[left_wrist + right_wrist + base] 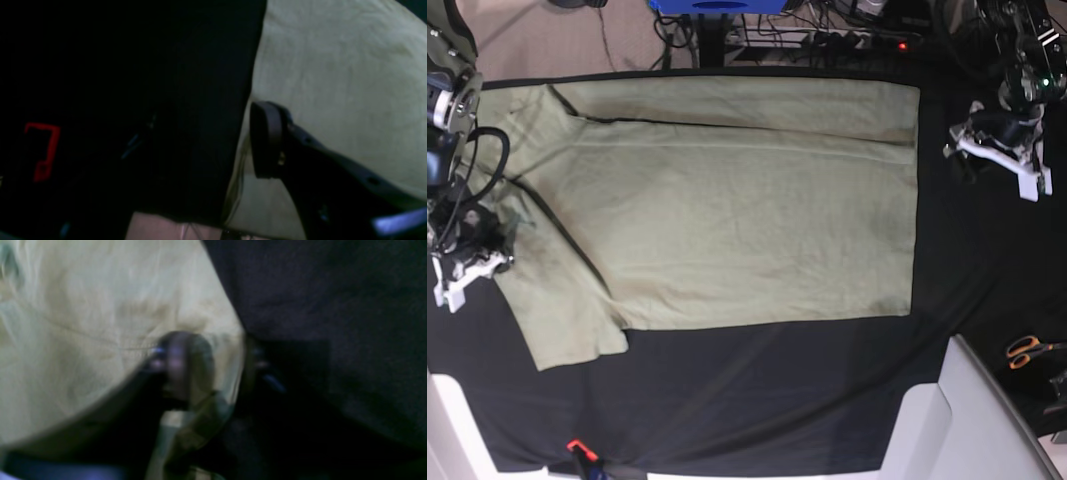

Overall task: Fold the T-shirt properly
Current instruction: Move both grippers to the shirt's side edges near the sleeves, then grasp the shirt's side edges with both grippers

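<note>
The pale sage-green T-shirt (747,210) lies spread flat on the black cloth (757,400), with its top long edge folded over and one sleeve (557,310) at the lower left. My right gripper (472,250) sits at that sleeve's outer edge. In the blurred right wrist view, the right gripper (220,363) stands open, one finger over the shirt (83,323) and one over the black cloth, with the fabric edge between them. My left gripper (962,155) is over the black cloth just beyond the shirt's right edge. In the left wrist view, one finger (267,143) shows above the shirt (333,83); the other is lost in the dark.
Orange-handled scissors (1027,350) lie at the right edge. White panels (967,420) stand at the bottom right and bottom left corners. A red clamp (577,447) sits at the cloth's front edge. Cables and a blue stand (717,8) lie behind the table.
</note>
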